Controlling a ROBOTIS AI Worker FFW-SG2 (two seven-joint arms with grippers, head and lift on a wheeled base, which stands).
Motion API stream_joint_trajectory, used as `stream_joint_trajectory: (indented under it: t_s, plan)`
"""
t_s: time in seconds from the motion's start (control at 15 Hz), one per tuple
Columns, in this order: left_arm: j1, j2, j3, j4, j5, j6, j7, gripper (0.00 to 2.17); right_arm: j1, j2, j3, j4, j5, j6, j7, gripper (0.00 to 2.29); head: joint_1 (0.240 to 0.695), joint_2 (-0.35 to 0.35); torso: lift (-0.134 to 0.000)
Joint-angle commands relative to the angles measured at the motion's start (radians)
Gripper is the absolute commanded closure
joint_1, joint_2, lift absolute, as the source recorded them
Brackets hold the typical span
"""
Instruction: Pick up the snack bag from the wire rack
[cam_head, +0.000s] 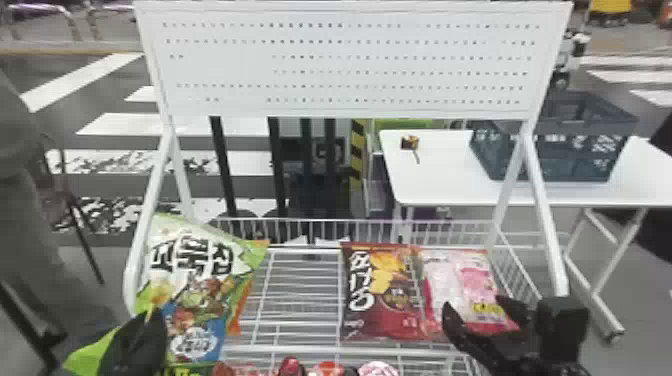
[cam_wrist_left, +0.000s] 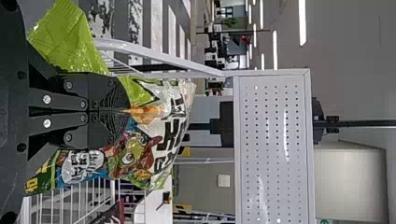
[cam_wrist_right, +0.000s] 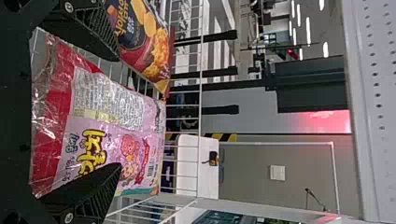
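At the left end of the wire rack (cam_head: 295, 300) my left gripper (cam_head: 150, 320) is shut on the green snack bag (cam_head: 200, 280). In the left wrist view the gripper (cam_wrist_left: 122, 111) pinches that bag (cam_wrist_left: 163, 135), its fingers together on the crumpled film. My right gripper (cam_head: 485, 312) stands open at the rack's right end, over the lower part of the pink snack bag (cam_head: 462, 285). The right wrist view has the pink bag (cam_wrist_right: 116, 126) between the spread fingers of the gripper (cam_wrist_right: 119, 112). Beside it lies a dark red chip bag (cam_head: 385, 295), partly behind one finger in that wrist view.
A white perforated panel (cam_head: 350, 60) rises above the rack on slanted white posts. Several packages line the rack's front. Behind to the right, a white table (cam_head: 440, 175) holds a dark crate (cam_head: 555, 145) and a small item. A person stands at the far left.
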Motion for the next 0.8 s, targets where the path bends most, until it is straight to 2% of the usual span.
stream_joint_trajectory:
  t_s: [0.0,0.2,0.27,0.33,0.4,0.47,0.73]
  plan:
    - [-0.004,0.000,0.000,0.006,0.000,0.001,0.001,1.61,-0.083,0.001,-0.009,0.103,0.033,0.034,0.010,0.09,0.499,0.000,0.000]
    - [-0.011,0.002,0.000,0.012,0.000,0.001,0.001,1.61,-0.132,0.001,-0.021,0.169,0.044,0.071,0.015,0.20,0.499,0.000,0.000]
    - [-0.012,0.002,0.000,0.013,0.000,0.001,0.001,1.61,-0.135,0.001,-0.021,0.169,0.050,0.089,0.026,0.42,0.499,0.000,0.000]
    - [-0.017,0.000,0.000,0.016,0.001,0.001,0.001,1.61,-0.135,0.001,-0.020,0.166,0.059,0.101,0.032,0.89,0.499,0.000,0.000]
    - [-0.018,0.000,0.000,0.020,0.003,0.004,0.001,1.61,-0.135,0.001,-0.017,0.157,0.059,0.107,0.032,1.78,0.499,0.000,0.000]
    - [-0.021,0.000,0.000,0.023,0.003,0.004,0.001,1.61,-0.131,0.001,-0.015,0.143,0.053,0.117,0.024,2.24,0.499,0.000,0.000]
    - [-0.026,0.002,-0.002,0.027,0.004,0.004,0.002,1.61,-0.117,0.001,-0.012,0.111,0.048,0.123,0.019,2.25,0.499,0.000,0.000]
